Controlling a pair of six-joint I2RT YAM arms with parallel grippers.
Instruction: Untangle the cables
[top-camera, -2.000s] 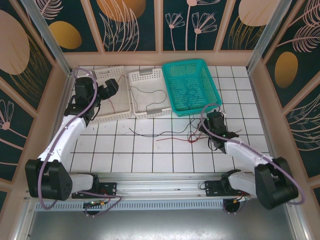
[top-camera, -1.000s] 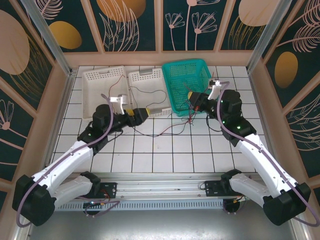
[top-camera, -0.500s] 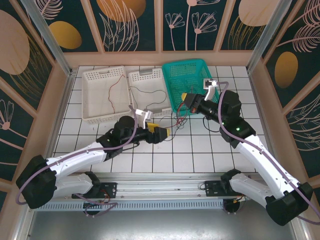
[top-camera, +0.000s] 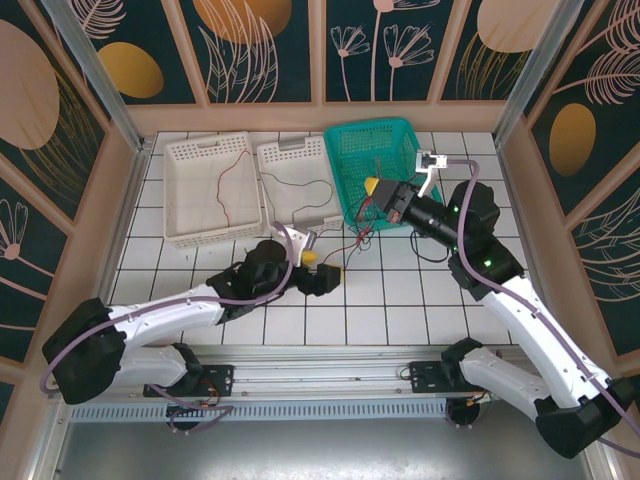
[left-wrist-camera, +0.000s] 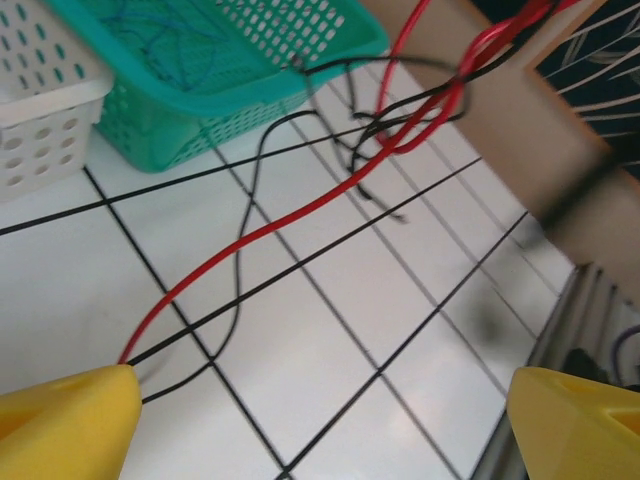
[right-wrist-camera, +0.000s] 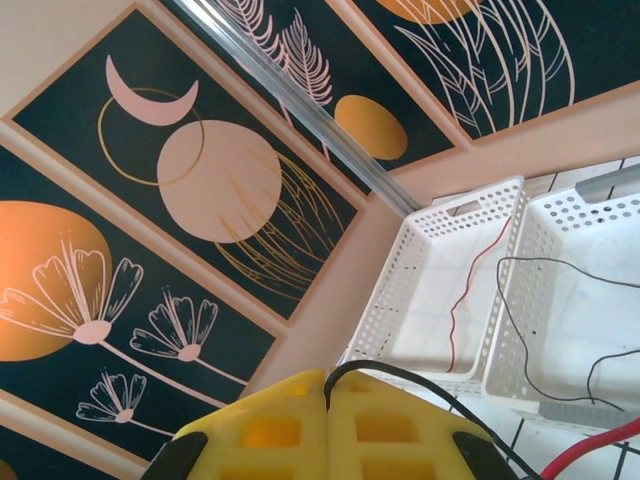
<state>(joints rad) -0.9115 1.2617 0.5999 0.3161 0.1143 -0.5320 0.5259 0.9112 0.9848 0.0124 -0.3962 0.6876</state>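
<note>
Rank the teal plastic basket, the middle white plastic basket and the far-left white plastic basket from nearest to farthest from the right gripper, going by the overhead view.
1. Teal plastic basket: the right gripper hangs over its front-left part.
2. Middle white plastic basket: next to the teal one, on its left.
3. Far-left white plastic basket: farthest, at the back left.

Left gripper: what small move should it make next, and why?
Probably shift the left gripper sideways so the red cable lies between its open fingers, ready to pinch. That cable runs along the tiles beside one fingertip, outside the gap, and rises toward the cables that the shut right gripper holds up.
</note>
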